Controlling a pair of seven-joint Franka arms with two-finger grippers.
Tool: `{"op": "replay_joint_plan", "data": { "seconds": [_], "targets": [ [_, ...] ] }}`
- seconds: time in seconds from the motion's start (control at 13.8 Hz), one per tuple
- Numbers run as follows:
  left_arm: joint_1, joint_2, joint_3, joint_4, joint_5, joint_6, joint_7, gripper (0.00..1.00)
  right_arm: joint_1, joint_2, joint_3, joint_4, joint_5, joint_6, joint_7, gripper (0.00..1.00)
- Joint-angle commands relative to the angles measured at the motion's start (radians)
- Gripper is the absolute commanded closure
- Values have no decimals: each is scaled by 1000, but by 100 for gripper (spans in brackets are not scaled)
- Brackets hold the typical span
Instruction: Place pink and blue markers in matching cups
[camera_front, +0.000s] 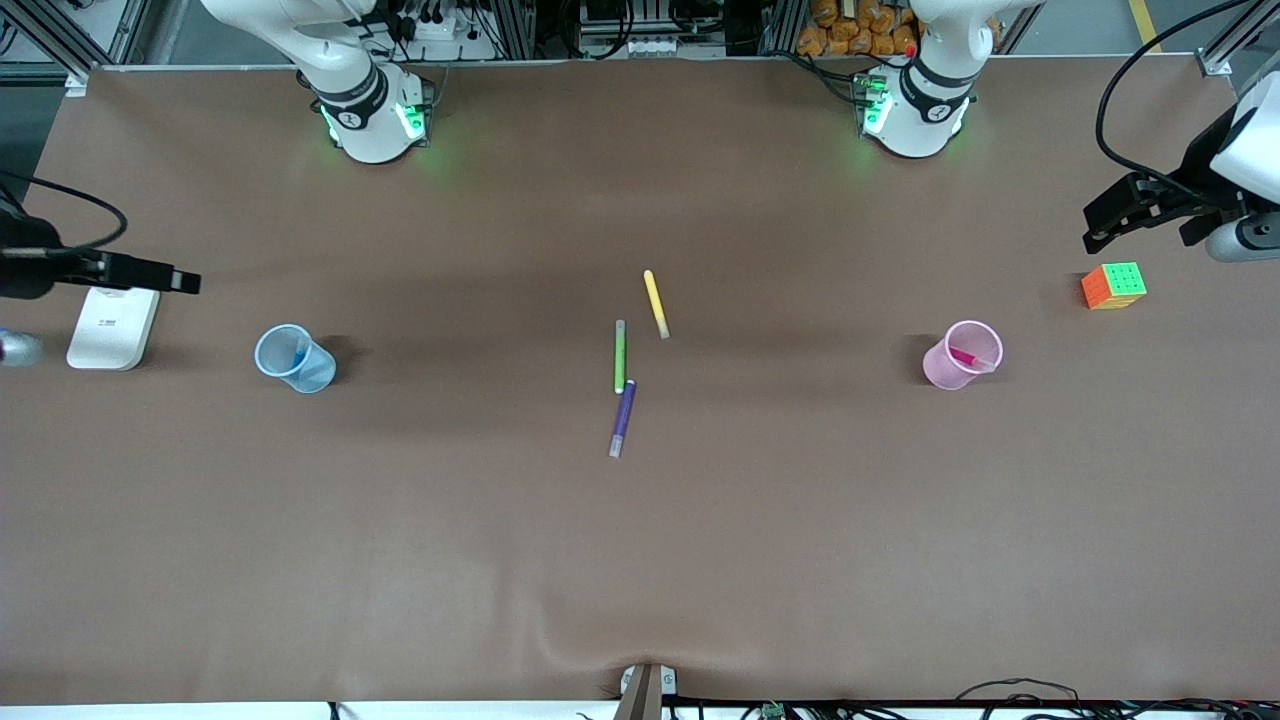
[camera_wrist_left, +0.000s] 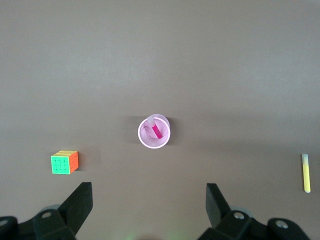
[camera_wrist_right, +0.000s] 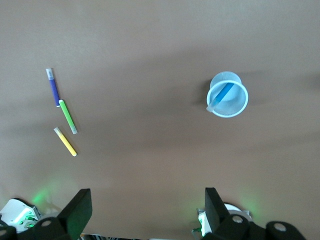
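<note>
I see the pink marker (camera_front: 966, 356) sitting in the pink cup (camera_front: 961, 355), center-right of the front view. Blue marker (camera_front: 298, 357) is in the blue cup (camera_front: 294, 358), center-left. Left gripper (camera_wrist_left: 149, 210) is up at the right edge over the table, near the cube (camera_front: 1113, 286), jaws wide apart, nothing held. Right gripper (camera_wrist_right: 145, 210) is at the left edge, over the white box (camera_front: 113, 327), jaws apart too, empty. Yellow marker (camera_front: 656, 303), green marker (camera_front: 620, 356) and purple marker (camera_front: 623, 418) lie loose mid-frame.

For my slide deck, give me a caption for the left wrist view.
Open left gripper above pink cup holding pink marker.
</note>
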Motion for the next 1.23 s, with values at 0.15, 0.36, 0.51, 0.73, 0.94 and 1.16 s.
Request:
{"op": "replay_joint_plan", "data": {
  "seconds": [0.15,0.36,0.51,0.73,0.94,1.16],
  "targets": [
    [-197,-64,196,-17,-18,-73,26,0,-80,-79,64,18,-57,-7,-35,0],
    [-226,-88,238,-33,-35,-118,26,0,-63,-152,94,-37,-124,4,-29,0],
    [-240,-102,251,-47,-35,-110,29,0,-51,-206,111,-109,-151,40,-18,0],
    [-252,-151,270,-123,-35,-57,31,0,-51,-277,135,-215,-152,108,26,0],
    [-295,-176,318,-125,-35,-57,32,0,-57,-278,184,-213,-183,113,90,0],
    [-292,-156,315,-113,-35,-52,32,0,-68,-277,178,-203,-189,113,80,0]
  ]
}}
